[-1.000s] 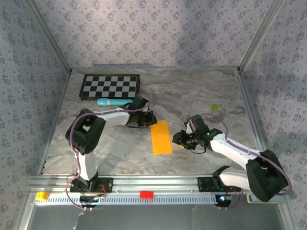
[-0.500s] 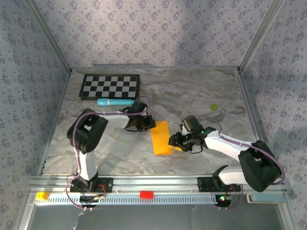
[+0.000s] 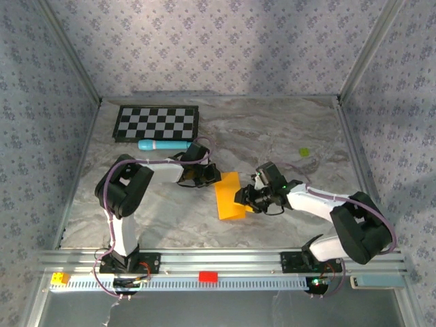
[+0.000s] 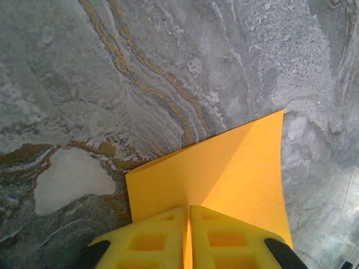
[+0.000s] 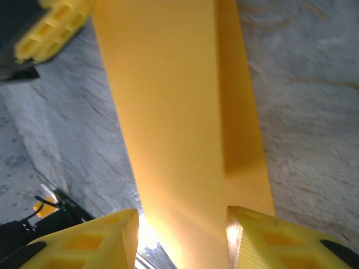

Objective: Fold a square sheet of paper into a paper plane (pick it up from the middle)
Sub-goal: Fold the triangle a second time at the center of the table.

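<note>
Marbled tabletop (image 3: 286, 129), mid-fold: the orange sheet of paper (image 3: 228, 199), doubled into a narrow rectangle, lies near the table's centre between my two arms. The left gripper (image 3: 211, 175) is pinched tight on the sheet's far end, at its left side. Its wrist camera shows the yellow fingers (image 4: 160, 238) meeting flat on the paper's edge. The right gripper (image 3: 244, 197) sits at the sheet's right long edge with its jaws parted. In its wrist view the paper runs up between the two pads (image 5: 90, 246); I cannot tell whether they press on it or merely straddle it.

I judge the step in hand to be setting up the next crease. To do it well, I would treat the left pinch as a fixed anchor and let only the right arm work. The upper layer looks bowed rather than flat, so any pull should be slow and in line with the long edge, or the sheet may pivot about the pinch and skew the fold. The checkerboard (image 3: 157, 122) and light-blue cylinder (image 3: 162, 144) sit side by side at the back left, just behind the left gripper.
</note>
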